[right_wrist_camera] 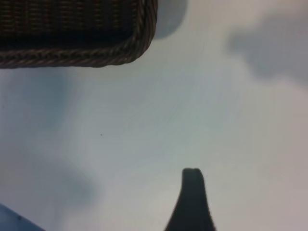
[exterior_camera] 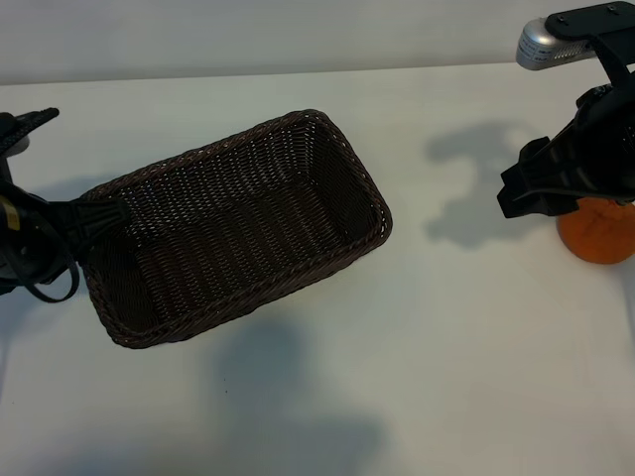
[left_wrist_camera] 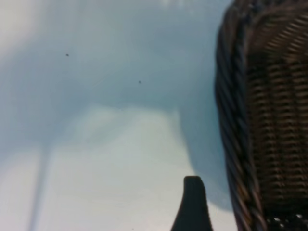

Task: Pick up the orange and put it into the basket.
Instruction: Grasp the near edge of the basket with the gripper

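The orange [exterior_camera: 598, 236] rests on the white table at the far right, its top hidden by my right arm. My right gripper [exterior_camera: 518, 194] hangs just left of and above it. In the right wrist view one dark finger [right_wrist_camera: 192, 202] shows over bare table, nothing held, and the orange is out of sight. The dark brown wicker basket [exterior_camera: 383, 213] lies slantwise at centre left, empty. My left gripper [exterior_camera: 91, 214] sits at the basket's left end. In the left wrist view a lone finger [left_wrist_camera: 192, 204] stands just outside the basket's wall [left_wrist_camera: 236, 120], apart from it.
White table surface stretches between the basket and the orange and along the front. The basket's corner rim [right_wrist_camera: 72, 57] shows in the right wrist view. A silver camera mount [exterior_camera: 544, 45] juts out above the right arm.
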Controlling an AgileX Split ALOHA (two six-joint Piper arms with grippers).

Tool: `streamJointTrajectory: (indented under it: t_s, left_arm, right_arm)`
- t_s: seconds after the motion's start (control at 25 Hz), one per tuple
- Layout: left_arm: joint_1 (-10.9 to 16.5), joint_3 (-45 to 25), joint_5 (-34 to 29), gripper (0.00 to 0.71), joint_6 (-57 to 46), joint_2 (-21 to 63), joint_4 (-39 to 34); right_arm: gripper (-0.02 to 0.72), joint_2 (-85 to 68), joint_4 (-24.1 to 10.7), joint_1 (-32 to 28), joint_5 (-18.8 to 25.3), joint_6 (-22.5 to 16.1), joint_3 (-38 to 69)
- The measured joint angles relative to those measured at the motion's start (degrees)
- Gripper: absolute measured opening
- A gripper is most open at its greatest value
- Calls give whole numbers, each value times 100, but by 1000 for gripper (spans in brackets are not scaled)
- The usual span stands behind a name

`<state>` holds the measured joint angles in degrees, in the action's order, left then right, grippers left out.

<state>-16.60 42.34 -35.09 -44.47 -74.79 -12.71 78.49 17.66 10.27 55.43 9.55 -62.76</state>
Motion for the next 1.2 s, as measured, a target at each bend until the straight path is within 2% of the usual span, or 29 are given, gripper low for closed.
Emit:
streamJointTrajectory:
  t_s: [0.28, 0.64, 1.2]
  left_arm:
    - [40, -11, 100, 583, -46, -512, 125]
    - [46, -11, 751, 583, -46, -1283, 393]
    - [46, -11, 858, 583, -46, -1797, 481]
  right_arm:
    - [554, 0, 0, 0, 48, 7, 0]
    - [554, 0, 0, 0, 161, 7, 0]
    - [554, 0, 0, 0, 295, 0, 0]
